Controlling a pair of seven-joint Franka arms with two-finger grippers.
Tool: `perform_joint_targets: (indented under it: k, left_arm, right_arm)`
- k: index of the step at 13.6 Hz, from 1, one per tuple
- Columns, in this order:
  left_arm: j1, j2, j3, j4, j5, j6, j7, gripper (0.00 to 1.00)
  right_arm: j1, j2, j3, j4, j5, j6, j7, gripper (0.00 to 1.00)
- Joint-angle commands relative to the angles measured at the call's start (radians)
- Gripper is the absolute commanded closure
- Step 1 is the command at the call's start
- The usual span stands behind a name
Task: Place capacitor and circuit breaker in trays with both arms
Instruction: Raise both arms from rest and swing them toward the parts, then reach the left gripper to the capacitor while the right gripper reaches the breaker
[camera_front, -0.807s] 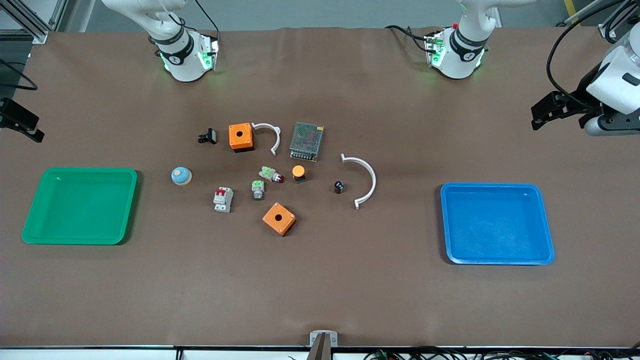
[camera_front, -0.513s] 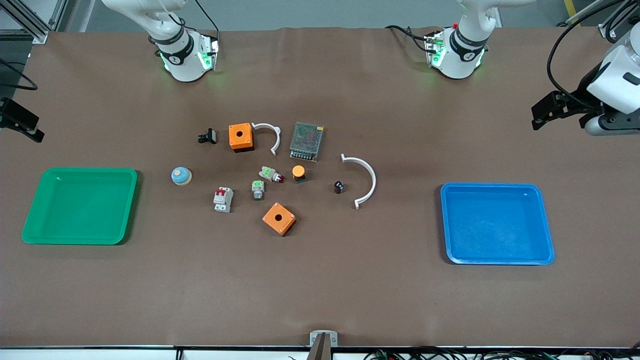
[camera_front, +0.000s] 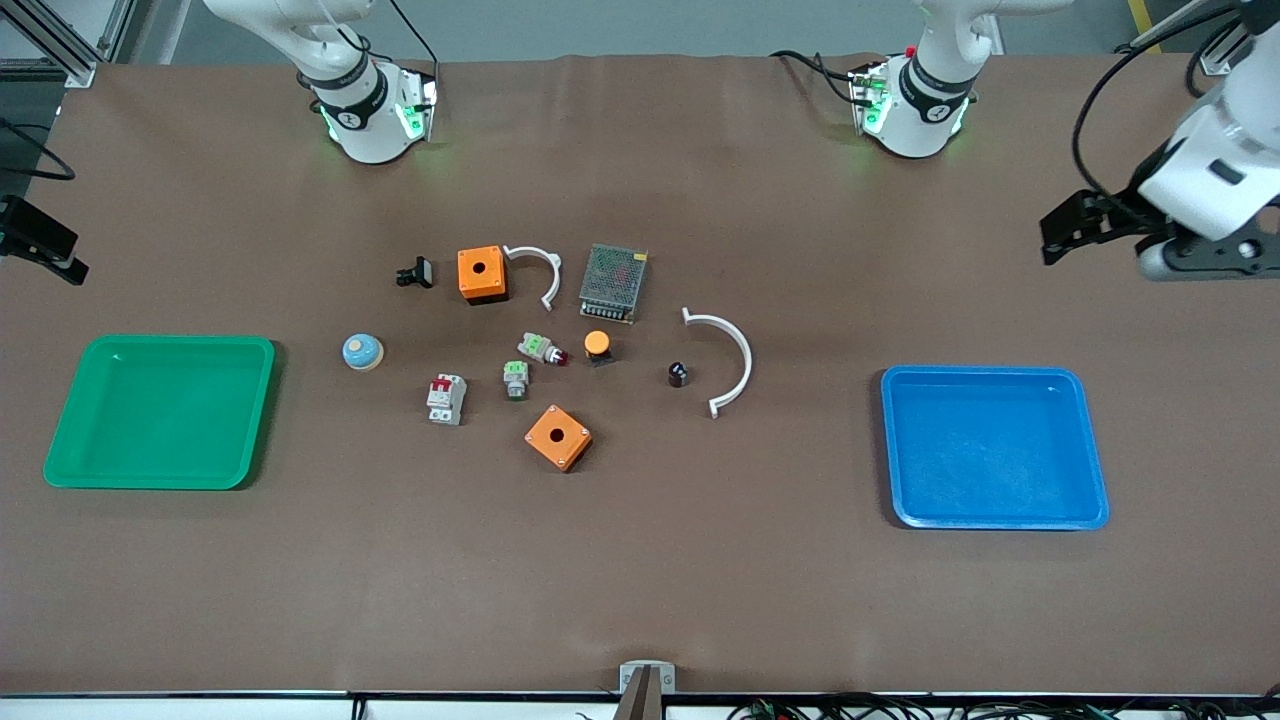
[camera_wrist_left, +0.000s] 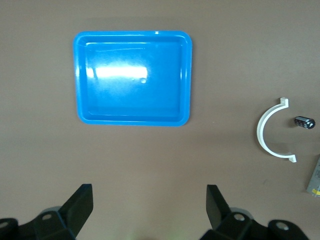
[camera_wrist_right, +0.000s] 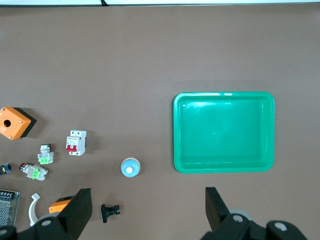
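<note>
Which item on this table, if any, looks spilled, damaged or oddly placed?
Nothing stands out. The capacitor and circuit breaker lie loose among other parts; the green tray and blue tray sit flat, and nothing is spilled.

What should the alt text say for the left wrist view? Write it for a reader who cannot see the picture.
The left gripper hangs open above bare brown table, its two black fingers spread wide. On the table lie an empty blue tray, a curved white clip and the small black capacitor just beyond its open ends.
</note>
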Motion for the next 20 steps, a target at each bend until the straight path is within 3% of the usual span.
perform_joint_targets:
  k: [1, 3, 13, 15, 17, 20]
  left_arm:
    - [-0.045, 0.069, -0.042, 0.014, -0.008, 0.049, -0.189, 0.00]
    - [-0.085, 0.138, -0.068, 0.013, -0.008, 0.113, -0.299, 0.00]
    - [-0.324, 0.433, -0.067, 0.016, 0.002, 0.391, -0.774, 0.00]
    - [-0.359, 0.474, -0.067, 0.014, 0.002, 0.454, -0.855, 0.00]
    - [-0.388, 0.514, -0.067, 0.014, 0.002, 0.511, -0.938, 0.03]
    - [-0.433, 0.580, -0.067, 0.014, 0.002, 0.575, -1.030, 0.14]
  right_arm:
    - [-0.009, 0.008, 0.008, 0.021, -0.001, -0.015, 0.009, 0.00]
    - [0.009, 0.052, 0.013, 0.013, 0.000, -0.012, 0.011, 0.00]
    - [0.218, 0.275, 0.016, 0.005, 0.002, 0.026, 0.094, 0.00]
    - [0.242, 0.297, 0.016, -0.049, 0.011, 0.099, 0.098, 0.00]
    - [0.246, 0.297, 0.016, -0.142, 0.078, 0.214, 0.123, 0.00]
    - [0.287, 0.320, 0.015, -0.217, 0.089, 0.333, 0.224, 0.00]
